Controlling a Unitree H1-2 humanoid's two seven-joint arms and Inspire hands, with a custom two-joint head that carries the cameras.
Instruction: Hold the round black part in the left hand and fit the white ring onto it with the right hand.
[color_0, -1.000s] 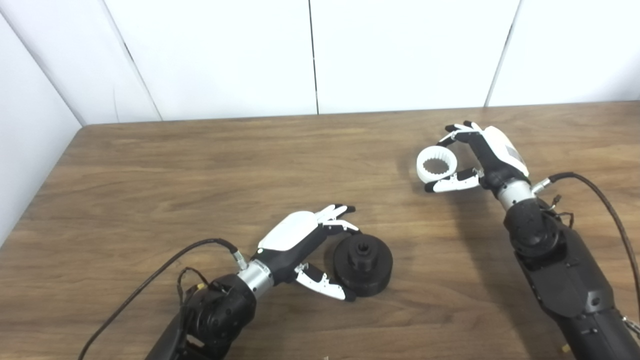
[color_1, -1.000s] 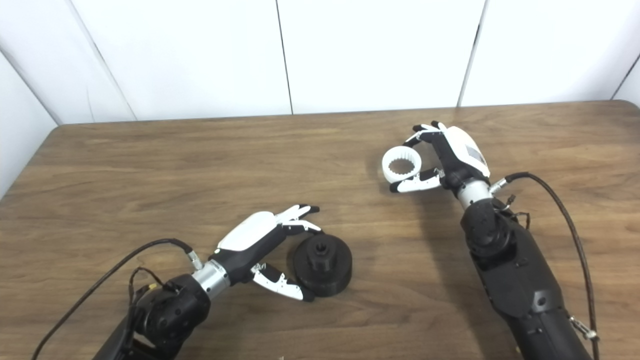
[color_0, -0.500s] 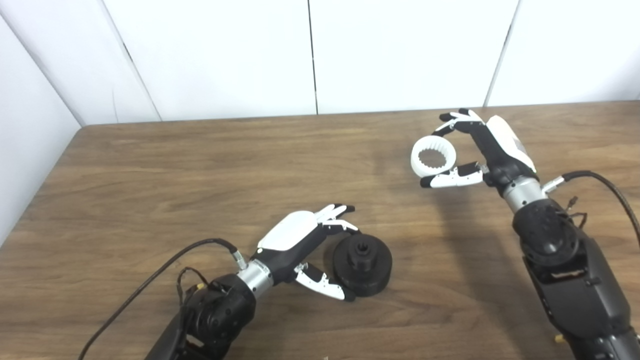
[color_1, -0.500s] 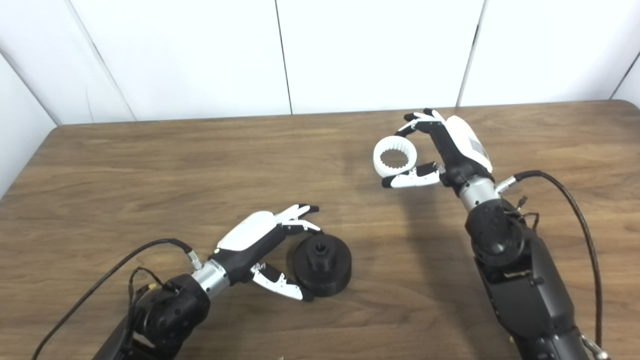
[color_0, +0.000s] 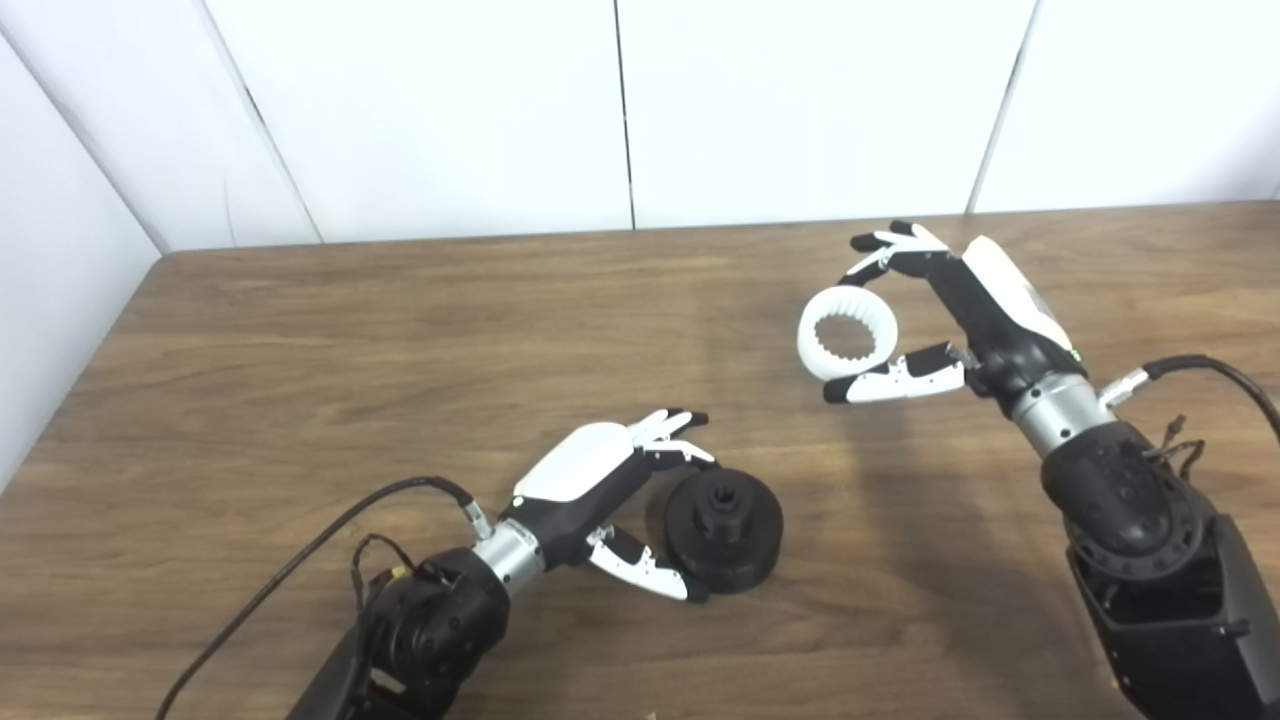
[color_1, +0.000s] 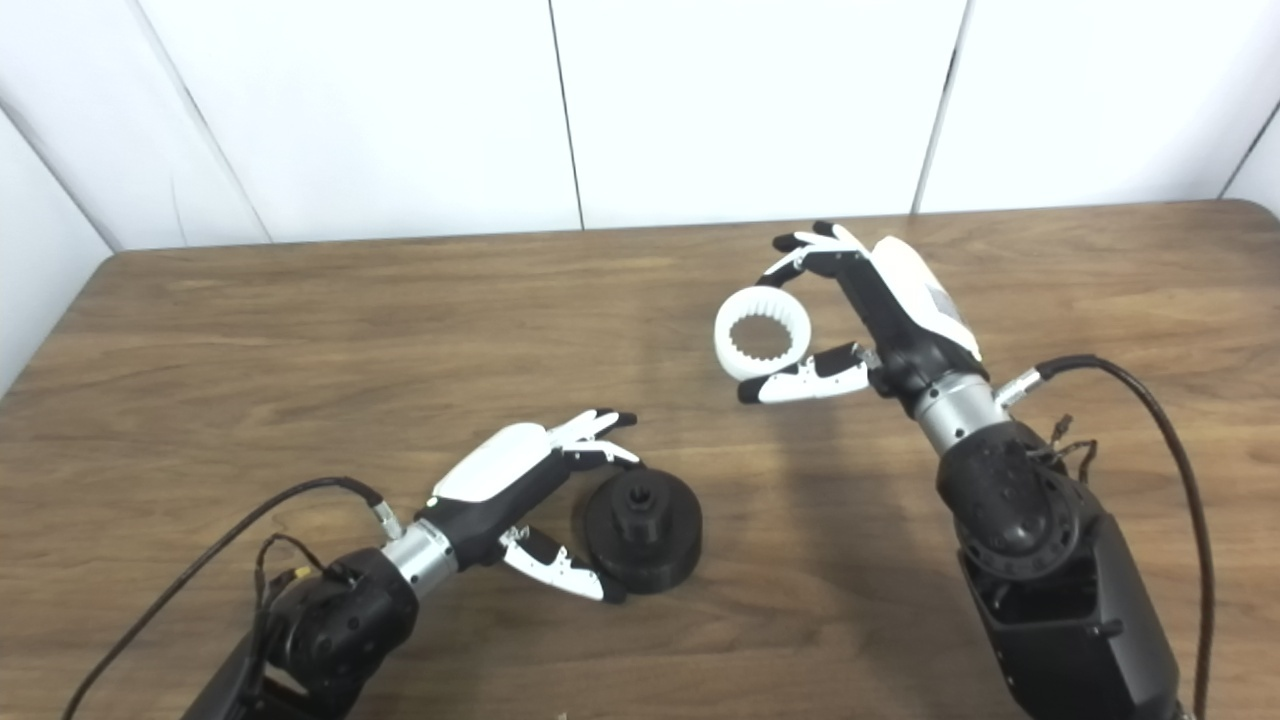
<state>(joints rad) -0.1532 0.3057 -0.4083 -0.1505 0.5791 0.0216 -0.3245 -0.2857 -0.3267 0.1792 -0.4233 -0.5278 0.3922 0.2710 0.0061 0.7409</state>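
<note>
Since a moment ago my right hand (color_0: 960, 310) has carried the white ring (color_0: 848, 335) up off the table (color_0: 300, 330) and leftward, toward the middle; my left hand (color_0: 610, 490) has not shifted. I have the ring pinched at its outer rim between thumb below and fingers (color_0: 885, 250) above, its toothed bore facing up and toward the cameras. The round black part (color_0: 724, 527) sits flat on the wood, hub pointing up, well apart from the ring, nearer me and to the left. My left hand cups it, fingers at the far edge and thumb at the near edge; whether I am truly gripping it I cannot tell. To do this well, I judge I should firm up the left grasp first so the part cannot slide, then bring the ring over the hub, level it, centre the bore and lower it straight, since a tilted ring would likely jam
</note>
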